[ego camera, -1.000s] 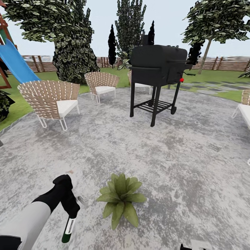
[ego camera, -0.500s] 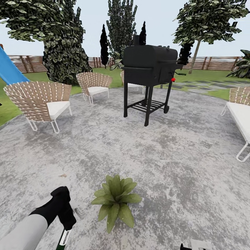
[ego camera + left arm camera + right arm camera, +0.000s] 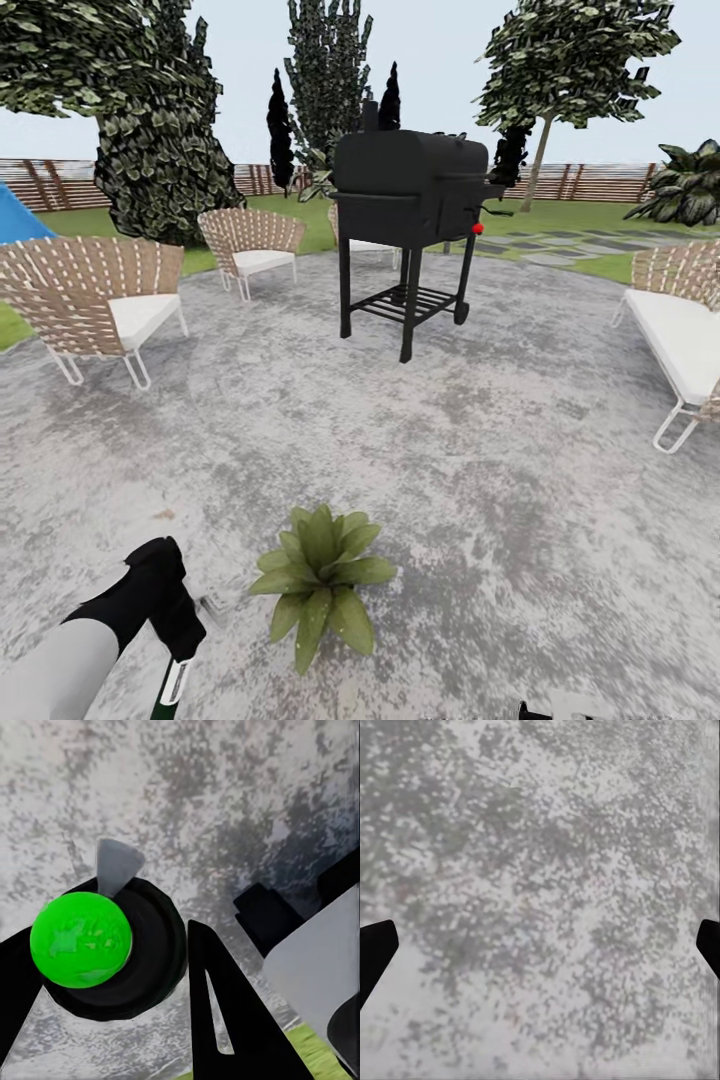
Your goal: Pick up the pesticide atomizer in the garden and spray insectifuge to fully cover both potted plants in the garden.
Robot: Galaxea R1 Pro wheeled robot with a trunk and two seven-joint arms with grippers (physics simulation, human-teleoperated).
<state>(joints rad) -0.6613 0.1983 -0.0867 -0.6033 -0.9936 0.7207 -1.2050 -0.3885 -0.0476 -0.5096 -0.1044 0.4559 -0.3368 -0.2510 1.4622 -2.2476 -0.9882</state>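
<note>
— Where's the atomizer right now?

— My left tool (image 3: 112,975) has it. In the left wrist view the black fingers (image 3: 225,1012) sit on either side of the pesticide atomizer (image 3: 112,952), whose black round top, bright green knob and small grey nozzle face the camera. In the head view the bottle hangs below the black wrist at the lower left, over the patio (image 3: 500,480).

— And the plants?

— I see one potted plant (image 3: 318,580), a low green rosette standing on the grey mottled patio, just beside the left tool and to its right. Tool and leaves are near each other but apart.

— What about your other arm?

— The right tool (image 3: 540,937) is spread wide: its two dark fingertips (image 3: 375,952) show at opposite edges of the right wrist view, with bare patio stone between them.

— What else is around you?

— A black grill (image 3: 408,215) stands farther out on the patio. Woven chairs (image 3: 95,300) with white cushions sit to the left of it and another seat (image 3: 680,330) at the right. Behind them come the lawn (image 3: 590,215), the slatted fence (image 3: 590,182) and tall dark trees (image 3: 150,120). A blue slide (image 3: 15,220) shows at the far left edge.
</note>
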